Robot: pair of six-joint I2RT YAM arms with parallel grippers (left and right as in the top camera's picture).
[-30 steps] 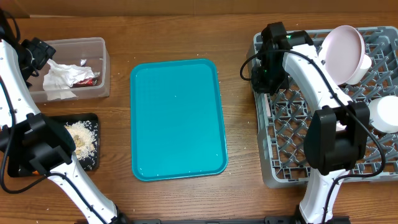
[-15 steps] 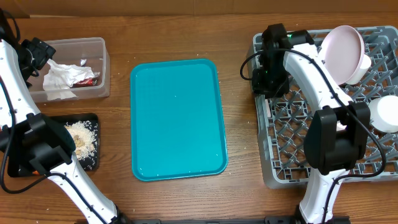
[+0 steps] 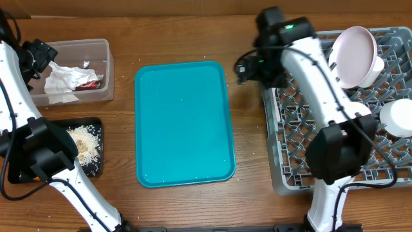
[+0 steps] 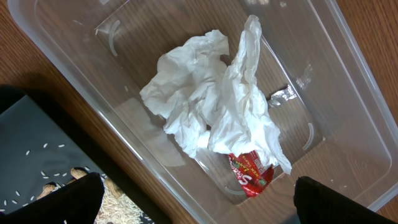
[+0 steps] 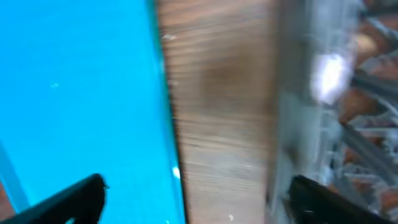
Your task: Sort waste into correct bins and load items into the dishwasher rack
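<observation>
The grey dishwasher rack (image 3: 293,161) fills the right side, with a pink plate (image 3: 353,55) standing tilted at its back and a white bowl (image 3: 398,117) at its right edge. My right gripper (image 3: 248,67) hangs open and empty over the wood strip between rack (image 5: 348,93) and teal tray (image 5: 74,93); this view (image 5: 196,199) is blurred. My left gripper (image 3: 35,55) is open above the clear tub (image 4: 348,93), nothing between its jaws (image 4: 199,202). In the tub lie crumpled napkins (image 4: 211,112) and a red-and-white wrapper (image 4: 252,171). The black tray (image 3: 93,125) holds beige food scraps (image 3: 84,142).
A bare teal serving tray (image 3: 183,122) lies in the middle of the wooden table. The black tray (image 4: 37,155) sits right in front of the clear tub (image 3: 106,71), a narrow gap between them. Small crumbs dot the wood beside the rack.
My right gripper has gone from shut to open and swung left, off the rack's left edge to above the gap beside the teal tray. The left arm has not moved.
</observation>
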